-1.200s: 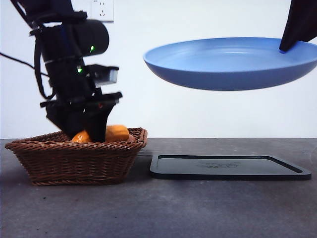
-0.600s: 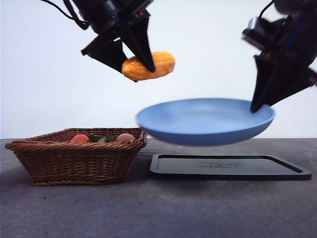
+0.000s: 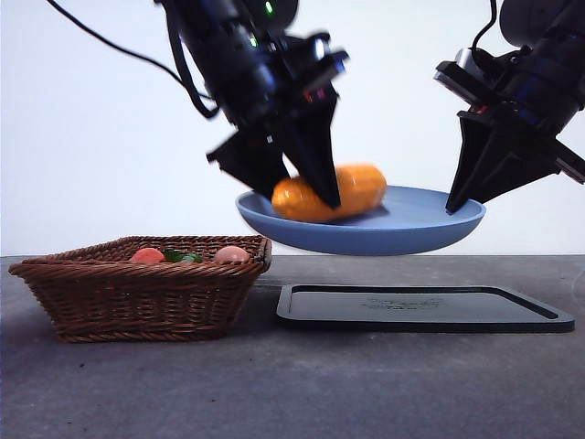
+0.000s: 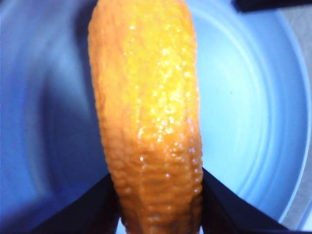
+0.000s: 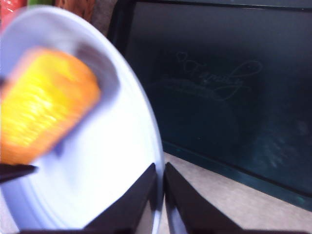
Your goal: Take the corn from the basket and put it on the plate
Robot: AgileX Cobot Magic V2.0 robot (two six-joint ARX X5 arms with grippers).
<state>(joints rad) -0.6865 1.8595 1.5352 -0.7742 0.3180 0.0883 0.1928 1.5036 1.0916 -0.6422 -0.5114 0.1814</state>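
Corn: the corn (image 3: 329,193) is a stubby orange-yellow cob lying across the hollow of the plate (image 3: 402,229), at or just above its surface; contact cannot be confirmed.
Left gripper: the left gripper (image 3: 297,178) reaches down into the plate, its jaws clenched on one end of the corn, one jaw on either side, as the left wrist view shows.
Right gripper: the right gripper (image 3: 471,192) holds the plate in the air by the rim on the far side from the corn, jaws pinched on the thin edge.
Plate position: it hangs above the black tray (image 3: 425,308) and touches neither the tray nor the worktop (image 3: 292,384).
Basket: the basket (image 3: 146,283) stands apart on the worktop, with round red-orange fruits (image 3: 146,255) and a small green item (image 3: 183,257) inside.
Risk, plate: a single rim grip may let the plate tip or slip if the corn presses down on it.
Risk, corn: judged round, the cob could roll to the rim and off once let go, the more so on a tilted plate.
Writing: faint cursive script with a small heart shows on the tray in the right wrist view; the word reads "Family".
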